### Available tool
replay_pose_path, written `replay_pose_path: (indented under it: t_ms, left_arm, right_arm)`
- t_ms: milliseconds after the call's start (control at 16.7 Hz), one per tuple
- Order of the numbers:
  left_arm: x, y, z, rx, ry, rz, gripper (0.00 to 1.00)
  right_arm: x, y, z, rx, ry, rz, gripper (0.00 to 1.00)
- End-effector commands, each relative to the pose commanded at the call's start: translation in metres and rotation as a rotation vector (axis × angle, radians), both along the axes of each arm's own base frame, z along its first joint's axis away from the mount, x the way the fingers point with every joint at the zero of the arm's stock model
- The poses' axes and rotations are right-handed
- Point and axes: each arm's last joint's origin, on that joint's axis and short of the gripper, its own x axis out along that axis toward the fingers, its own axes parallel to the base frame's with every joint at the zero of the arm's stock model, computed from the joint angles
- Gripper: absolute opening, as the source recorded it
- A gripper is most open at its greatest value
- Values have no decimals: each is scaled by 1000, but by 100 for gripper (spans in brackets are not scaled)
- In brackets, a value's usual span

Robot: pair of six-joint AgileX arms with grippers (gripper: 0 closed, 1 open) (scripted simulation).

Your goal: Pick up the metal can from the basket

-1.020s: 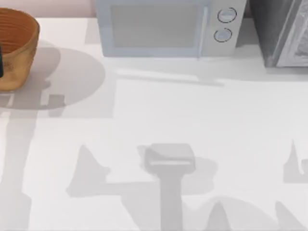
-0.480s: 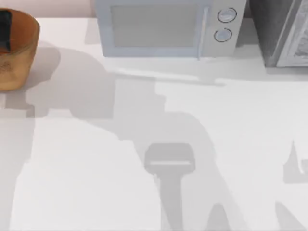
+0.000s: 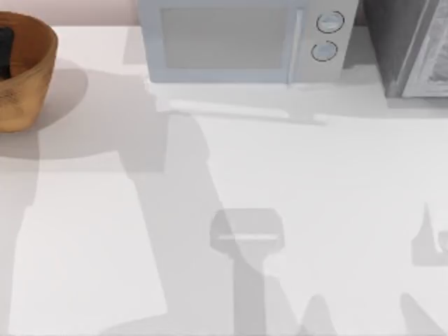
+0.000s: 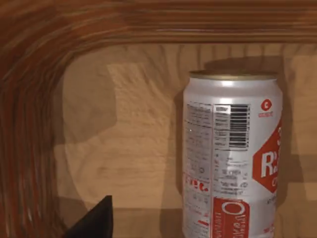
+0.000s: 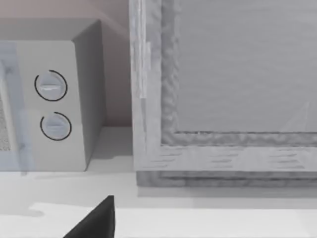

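The basket (image 3: pixel 31 77) stands at the table's far left corner, orange-brown and round. My left gripper (image 3: pixel 5 52) is a dark shape inside its rim. In the left wrist view the metal can (image 4: pixel 230 158) lies on the basket's wooden floor (image 4: pixel 124 148), with a whitish side, red marking, a barcode and a dull gold end (image 4: pixel 233 76). One dark fingertip (image 4: pixel 96 223) of the left gripper stands clear of the can, with bare wood between them; nothing is held. The right gripper's dark fingertip (image 5: pixel 96 222) hangs over the table near the back right.
A pale microwave (image 3: pixel 238 42) with two dials (image 3: pixel 327 35) stands at the back centre. A grey cabinet (image 3: pixel 413 49) fills the back right corner. The basket's ribbed wall (image 4: pixel 29 124) curves close beside the can. Arm shadows lie across the white table (image 3: pixel 336 175).
The dark left gripper went from the top view's left edge, beside the basket, to inside the basket's rim. Arm shadows on the table shifted. The basket stayed put.
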Motion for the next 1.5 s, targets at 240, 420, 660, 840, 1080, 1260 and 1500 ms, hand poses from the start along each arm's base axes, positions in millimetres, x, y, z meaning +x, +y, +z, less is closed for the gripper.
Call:
replay_pose_path:
  t_ms: [240, 420, 660, 840, 1080, 1260, 1500]
  left_arm:
    - [2, 2, -2, 1, 0, -2, 100]
    - [2, -1, -3, 0, 1, -6, 100]
    - [10, -1, -34, 2, -6, -2, 100]
    - [14, -3, -59, 1, -1, -2, 100]
    - [14, -3, -61, 1, 0, -2, 100]
    - [14, -3, -61, 1, 0, -2, 77]
    - [14, -3, -61, 1, 0, -2, 47]
  right_arm:
    - [0, 0, 0, 0, 0, 0, 100]
    - [0, 0, 0, 0, 0, 0, 100]
    - [0, 0, 0, 0, 0, 0, 100]
    - [0, 0, 0, 0, 0, 0, 100]
    - [0, 0, 0, 0, 0, 0, 100]
    - [0, 0, 0, 0, 0, 0, 100]
    - [0, 0, 0, 0, 0, 0, 100]
